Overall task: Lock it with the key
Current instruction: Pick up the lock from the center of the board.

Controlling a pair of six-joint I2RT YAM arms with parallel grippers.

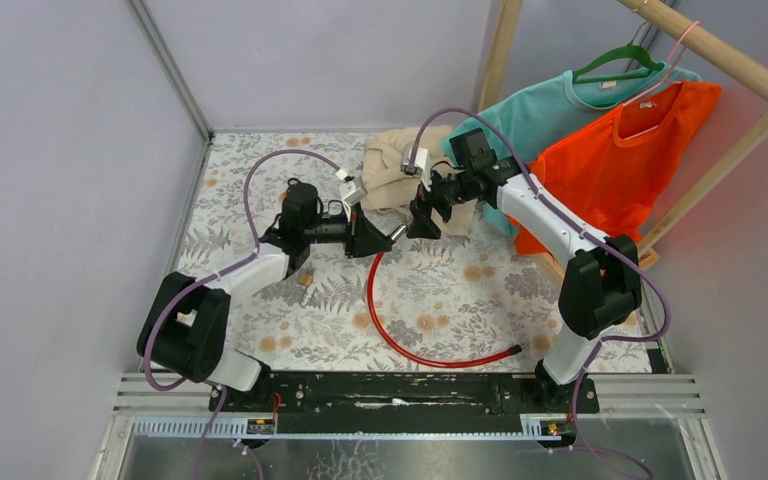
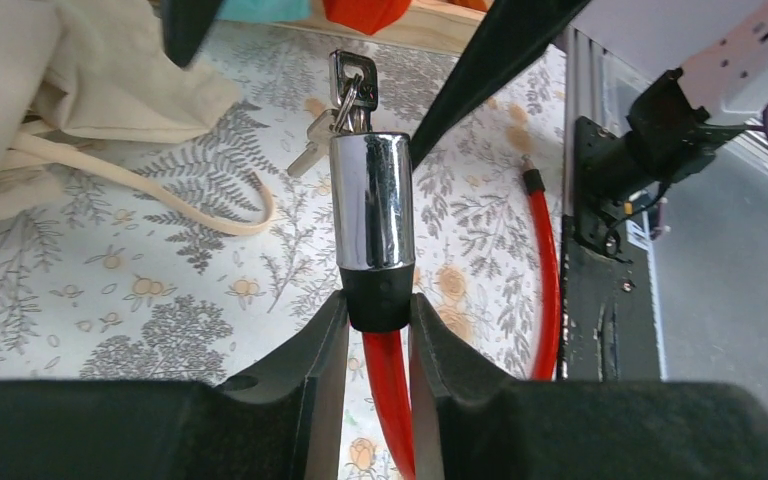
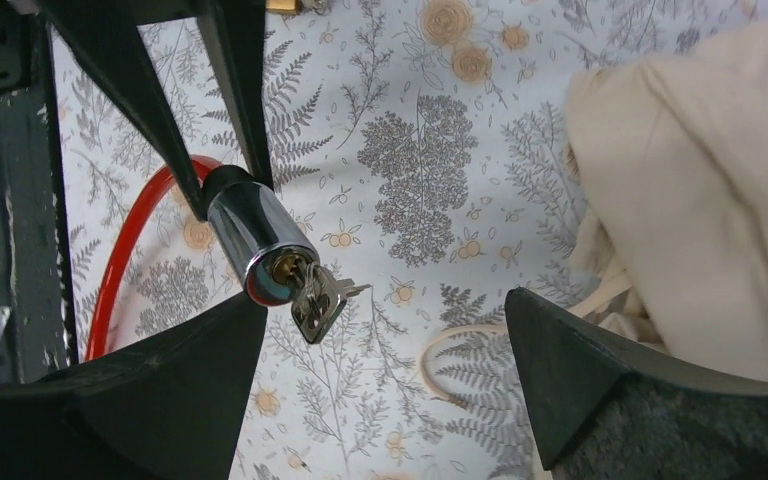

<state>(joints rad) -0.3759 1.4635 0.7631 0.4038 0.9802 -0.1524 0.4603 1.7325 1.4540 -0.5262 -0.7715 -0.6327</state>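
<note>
The left gripper (image 2: 378, 308) is clamped on the black collar of the chrome cylinder lock (image 2: 372, 200), which sticks straight out past its fingertips, while the red sheathed cable (image 2: 392, 400) runs back between the fingers. The small silver key (image 3: 315, 297) sits in the cylinder's far end. The right gripper (image 3: 385, 300) is spread wide; the key lies between its fingers, close beside one and well apart from the other, which is near the crumpled beige cloth bag (image 3: 700, 180)

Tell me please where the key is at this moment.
Right wrist view, left of centre: the key sits in the keyhole of the chrome lock cylinder, which the left gripper holds, beside the open right gripper.
</note>
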